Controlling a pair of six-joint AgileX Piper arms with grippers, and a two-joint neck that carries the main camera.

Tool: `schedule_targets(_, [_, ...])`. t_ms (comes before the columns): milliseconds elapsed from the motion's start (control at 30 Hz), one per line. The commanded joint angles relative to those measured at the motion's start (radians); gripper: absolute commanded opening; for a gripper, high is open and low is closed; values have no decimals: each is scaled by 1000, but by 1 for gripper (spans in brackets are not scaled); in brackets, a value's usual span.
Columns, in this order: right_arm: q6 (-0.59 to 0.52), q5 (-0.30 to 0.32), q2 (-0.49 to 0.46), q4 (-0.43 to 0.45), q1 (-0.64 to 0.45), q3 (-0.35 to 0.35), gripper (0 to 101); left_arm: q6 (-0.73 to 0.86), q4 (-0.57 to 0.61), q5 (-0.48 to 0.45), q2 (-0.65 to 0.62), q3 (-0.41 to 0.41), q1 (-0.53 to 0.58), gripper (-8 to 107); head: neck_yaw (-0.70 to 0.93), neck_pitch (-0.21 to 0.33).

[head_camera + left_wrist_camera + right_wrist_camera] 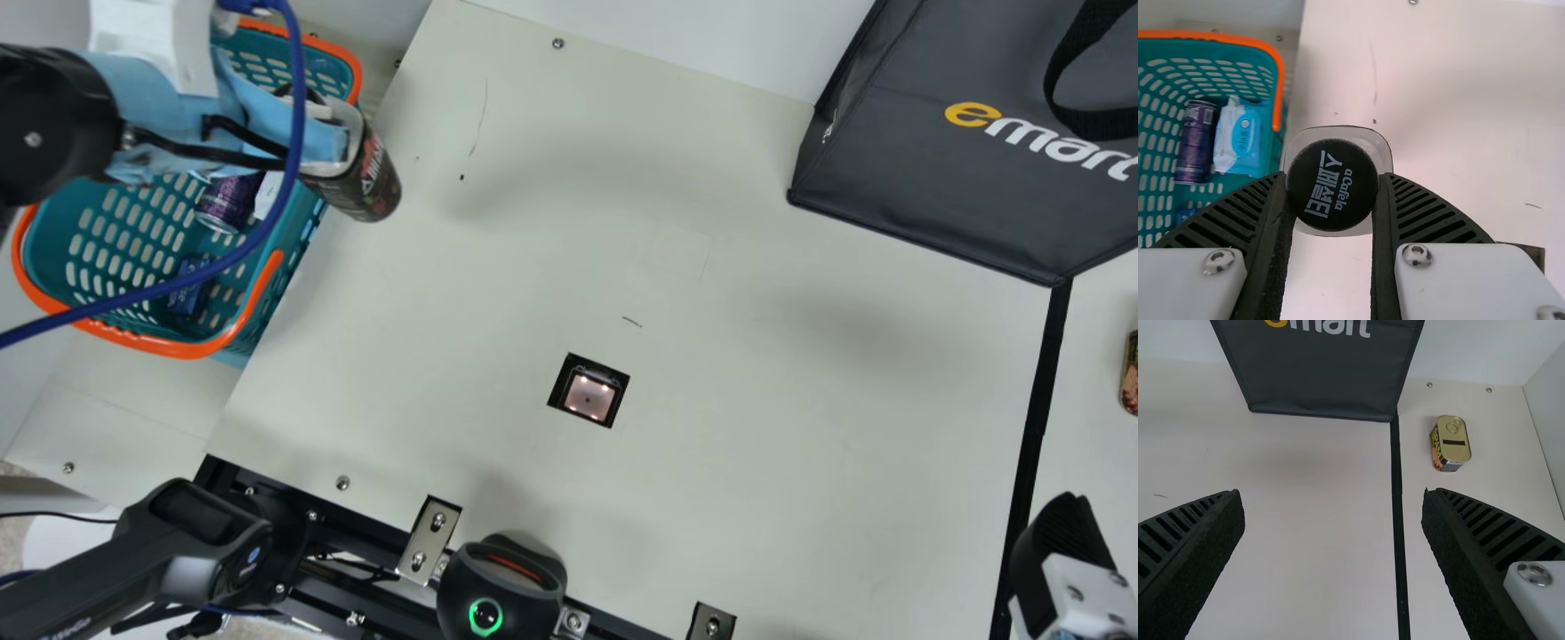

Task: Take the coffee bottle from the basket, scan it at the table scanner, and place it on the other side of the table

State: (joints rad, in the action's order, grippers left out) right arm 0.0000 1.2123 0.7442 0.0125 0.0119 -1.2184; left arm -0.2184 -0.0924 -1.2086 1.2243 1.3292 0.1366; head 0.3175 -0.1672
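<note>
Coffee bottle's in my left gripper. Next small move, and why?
I'd probably ease the left gripper toward the table scanner: it holds the coffee bottle, which is out of the basket, and the scanner sits nearer the table's middle.

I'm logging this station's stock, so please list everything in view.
Bottle: 1, dark, in left tool
Basket: 1, teal and orange, beside table
Can: 1, purple, in basket
Packet: 1, white-blue, in basket
Box: 1, blue, in basket
Table: 1, cream, centre
Scanner: 1, black-framed, in tabletop
Bag: 1, dark grey, far side
Strip: 1, black, along table
Tin: 1, gold-topped, right of strip
Round device: 1, black, near edge
Handled device: 1, black, near-left corner
Brackets: 2, silver, near edge
Cable: 1, blue, before basket
Left tool: 1, black-white, near basket
Right tool: 1, black-white, above table
</note>
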Motion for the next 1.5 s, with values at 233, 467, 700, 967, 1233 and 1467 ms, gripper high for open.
schedule_targets(233, [0, -1, 0, 0, 0, 0, 95, -66, -25, 119, 15, -123, 84, -8, 4, 29])
schedule_targets(467, [0, -1, 0, 0, 0, 0, 95, -93, -28, 198, 23, -214, 116, -8, 4, 29])
schedule_targets(700, [0, -1, 0, 0, 0, 0, 95, -98, -25, 238, 31, -269, 130, -8, 4, 29])
schedule_targets(967, [0, -1, 0, 0, 0, 0, 95, -98, -21, 246, 38, -293, 134, 9, 4, 29])
schedule_targets(1233, [0, -1, 0, 0, 0, 0, 95, -94, -13, 243, 42, -299, 132, 35, 4, 29])
schedule_targets(1467, [0, -1, 0, 0, 0, 0, 95, -83, -4, 238, 44, -301, 128, 59, 4, 29])
